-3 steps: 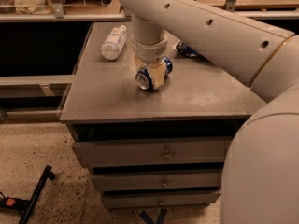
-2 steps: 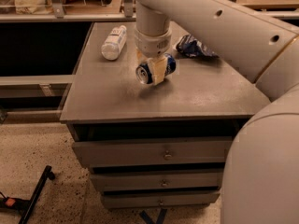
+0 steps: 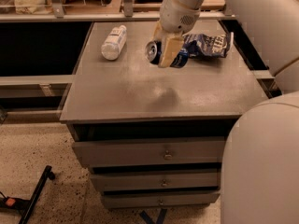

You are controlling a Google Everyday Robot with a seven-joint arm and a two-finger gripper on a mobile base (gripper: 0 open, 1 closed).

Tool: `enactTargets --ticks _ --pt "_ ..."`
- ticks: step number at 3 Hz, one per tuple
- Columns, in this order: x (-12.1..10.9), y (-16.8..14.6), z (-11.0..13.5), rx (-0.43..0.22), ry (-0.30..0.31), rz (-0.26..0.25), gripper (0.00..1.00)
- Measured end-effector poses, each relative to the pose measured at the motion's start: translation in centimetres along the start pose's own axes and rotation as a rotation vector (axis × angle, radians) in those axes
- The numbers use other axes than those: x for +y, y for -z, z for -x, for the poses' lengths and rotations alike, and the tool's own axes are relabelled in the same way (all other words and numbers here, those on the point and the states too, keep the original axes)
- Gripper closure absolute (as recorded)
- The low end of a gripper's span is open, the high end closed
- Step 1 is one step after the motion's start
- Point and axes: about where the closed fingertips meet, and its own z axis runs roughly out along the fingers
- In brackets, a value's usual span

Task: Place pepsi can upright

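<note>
Gripper [image 3: 166, 56] has risen off the counter [image 3: 140, 94] and moved farther back, jaws pinching the pepsi can [image 3: 153, 52]. Can hangs sideways above the counter, silver top facing left. White bottle [image 3: 114, 42] lies far left; snack bag [image 3: 209, 43] sits just right of the can.

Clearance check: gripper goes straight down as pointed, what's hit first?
Likely the bare tabletop; the gripper, shut on the sideways pepsi can, hangs above it. Depth uncertain.
</note>
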Motion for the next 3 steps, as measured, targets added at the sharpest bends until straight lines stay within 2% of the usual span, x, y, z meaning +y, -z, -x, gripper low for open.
enactTargets --ticks 1,2,3 --pt "-0.6 3.3 1.7 -0.242 -0.128 -0.077 1.0" --pt "0.4 8.3 5.1 -0.523 -0.263 -0.151 1.0" --pt "-0.3 9.6 6.6 -0.632 -0.296 -0.19 1.0"
